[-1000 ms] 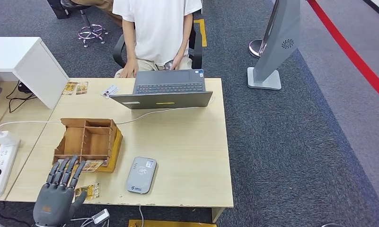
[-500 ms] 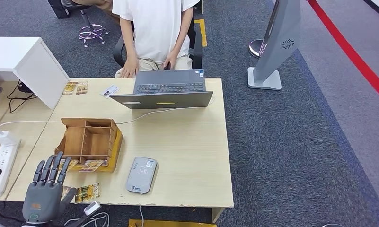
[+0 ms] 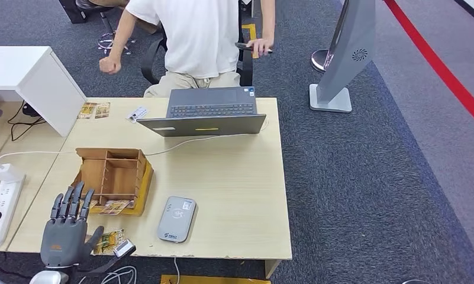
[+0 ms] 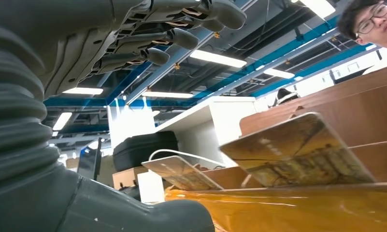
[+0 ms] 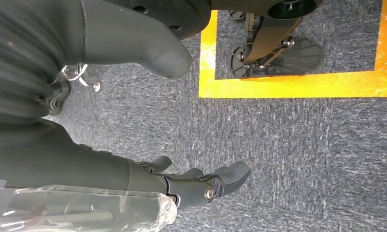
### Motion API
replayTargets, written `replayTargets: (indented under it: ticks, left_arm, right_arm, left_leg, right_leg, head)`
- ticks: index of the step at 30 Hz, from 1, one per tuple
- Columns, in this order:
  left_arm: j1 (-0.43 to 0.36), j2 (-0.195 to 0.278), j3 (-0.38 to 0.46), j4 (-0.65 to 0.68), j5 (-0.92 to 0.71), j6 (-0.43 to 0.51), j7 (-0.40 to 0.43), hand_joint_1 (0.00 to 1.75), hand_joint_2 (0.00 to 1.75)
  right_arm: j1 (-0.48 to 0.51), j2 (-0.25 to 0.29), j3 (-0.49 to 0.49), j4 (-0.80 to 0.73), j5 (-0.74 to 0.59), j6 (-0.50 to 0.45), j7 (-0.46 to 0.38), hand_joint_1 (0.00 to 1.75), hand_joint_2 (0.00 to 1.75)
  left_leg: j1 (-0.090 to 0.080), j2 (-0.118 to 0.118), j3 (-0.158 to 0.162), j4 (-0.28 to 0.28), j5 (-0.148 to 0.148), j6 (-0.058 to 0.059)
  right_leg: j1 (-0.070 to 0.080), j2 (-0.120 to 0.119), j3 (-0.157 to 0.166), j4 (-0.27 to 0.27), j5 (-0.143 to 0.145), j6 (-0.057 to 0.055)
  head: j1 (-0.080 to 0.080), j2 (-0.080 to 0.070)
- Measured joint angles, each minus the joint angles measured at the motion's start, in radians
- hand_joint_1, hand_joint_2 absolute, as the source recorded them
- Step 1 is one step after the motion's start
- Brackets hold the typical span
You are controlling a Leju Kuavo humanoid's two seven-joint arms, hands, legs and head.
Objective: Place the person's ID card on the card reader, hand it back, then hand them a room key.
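My left hand [image 3: 65, 228] hovers with fingers spread over the table's near-left corner and holds nothing. Its thumb lies beside a patterned room key card [image 3: 110, 241] lying flat on the table. More key cards [image 3: 113, 206] lean at the front of the wooden organizer box [image 3: 113, 171]; up close, one key card [image 4: 297, 154] tilts against the box wall beyond my left hand [image 4: 133, 43]. The grey card reader [image 3: 177, 219] lies right of the box. A small white ID card [image 3: 137, 113] lies at the far edge beside the laptop [image 3: 208, 115]. My right hand [image 5: 196, 186] hangs empty over the carpet.
A person in a white shirt [image 3: 199, 35] sits behind the laptop, arms lifted off the table. Two more cards [image 3: 94, 110] lie at the far-left corner. A power strip [image 3: 0, 210] and a white cabinet [image 3: 27, 71] flank the left side. A grey kiosk stand [image 3: 347, 53] is on the carpet.
My left hand moved left along the box front, then shifted slightly right. The person took both hands off their lap, raising one arm and holding a dark object.
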Motion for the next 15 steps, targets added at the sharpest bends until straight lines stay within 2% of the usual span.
replayTargets:
  ticks: [7, 15]
  left_arm:
    - [-0.034, -0.002, -0.027, 0.037, 0.014, 0.000, 0.038, 0.00, 1.75]
    - [-0.056, -0.004, -0.031, 0.083, 0.019, 0.000, 0.039, 0.00, 1.75]
  right_arm:
    - [-0.001, 0.000, 0.000, 0.000, 0.001, 0.000, 0.002, 0.00, 1.75]
    - [-0.001, 0.001, 0.001, 0.000, 0.001, 0.001, 0.000, 0.00, 1.75]
  left_leg:
    - [0.000, 0.000, 0.000, 0.000, 0.000, 0.000]
    - [0.000, 0.000, 0.000, 0.000, 0.000, 0.000]
  right_leg:
    - [0.000, 0.000, 0.000, 0.000, 0.000, 0.000]
    - [0.000, 0.001, 0.000, 0.000, 0.000, 0.000]
  head:
    - [0.000, 0.000]
    - [0.000, 0.000]
